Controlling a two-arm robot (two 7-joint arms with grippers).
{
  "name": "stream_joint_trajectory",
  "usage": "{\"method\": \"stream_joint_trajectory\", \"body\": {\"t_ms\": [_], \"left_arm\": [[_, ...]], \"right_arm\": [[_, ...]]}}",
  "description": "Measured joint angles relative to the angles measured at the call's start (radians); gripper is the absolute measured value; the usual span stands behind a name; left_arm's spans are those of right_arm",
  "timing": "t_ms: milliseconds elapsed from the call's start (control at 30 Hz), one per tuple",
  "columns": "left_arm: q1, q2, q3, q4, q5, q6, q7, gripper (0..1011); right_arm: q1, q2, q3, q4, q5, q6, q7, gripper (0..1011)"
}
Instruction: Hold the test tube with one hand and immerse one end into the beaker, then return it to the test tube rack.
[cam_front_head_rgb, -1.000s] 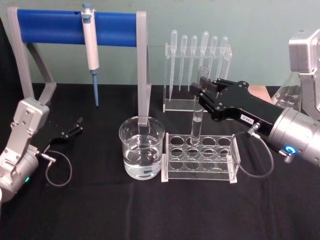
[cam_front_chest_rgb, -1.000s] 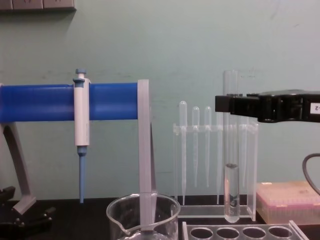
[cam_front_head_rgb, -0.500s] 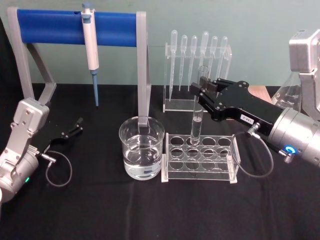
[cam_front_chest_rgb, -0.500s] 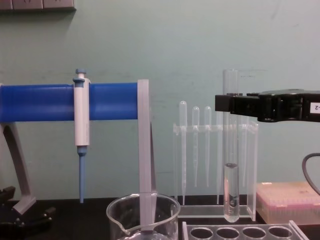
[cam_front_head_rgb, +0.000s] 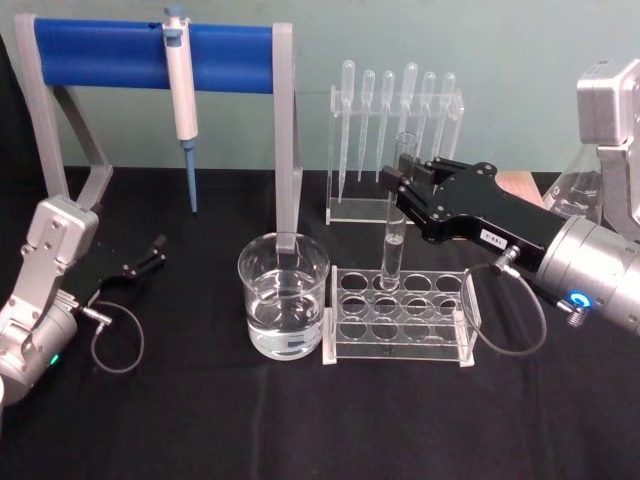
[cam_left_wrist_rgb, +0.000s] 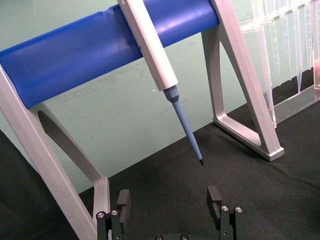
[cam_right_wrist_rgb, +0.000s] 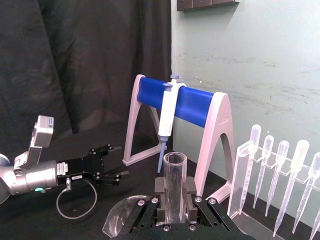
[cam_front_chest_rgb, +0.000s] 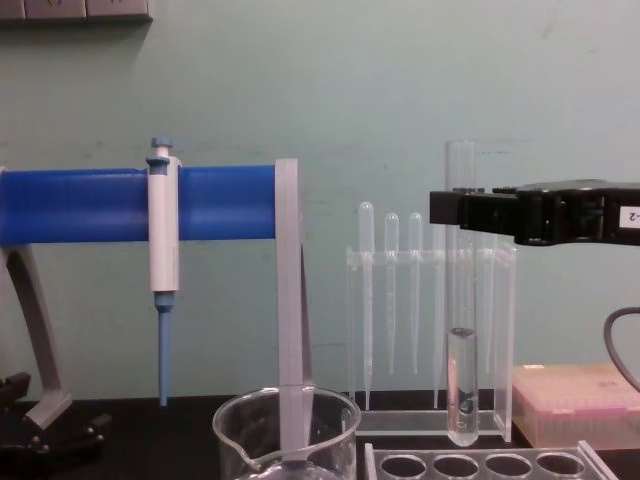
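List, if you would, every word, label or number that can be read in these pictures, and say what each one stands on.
Nothing reads clearly.
White label on the right gripper, which holds the test tube: dark characters, too blurred to read.
The same label at the edge of the chest view: cut off; perhaps "2", not certain.

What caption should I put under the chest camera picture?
The right gripper holds the test tube upright over the rack, with the beaker to its left.
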Motion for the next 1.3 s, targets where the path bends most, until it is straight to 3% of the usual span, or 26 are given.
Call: {"method": "stream_joint_trajectory", "body": {"t_ms": [1300], "left_arm": [[0.0,0.0,0.0,0.0,0.0,0.0,0.0,1000]], "right_arm": [[0.0,0.0,0.0,0.0,0.0,0.0,0.0,227]]}}
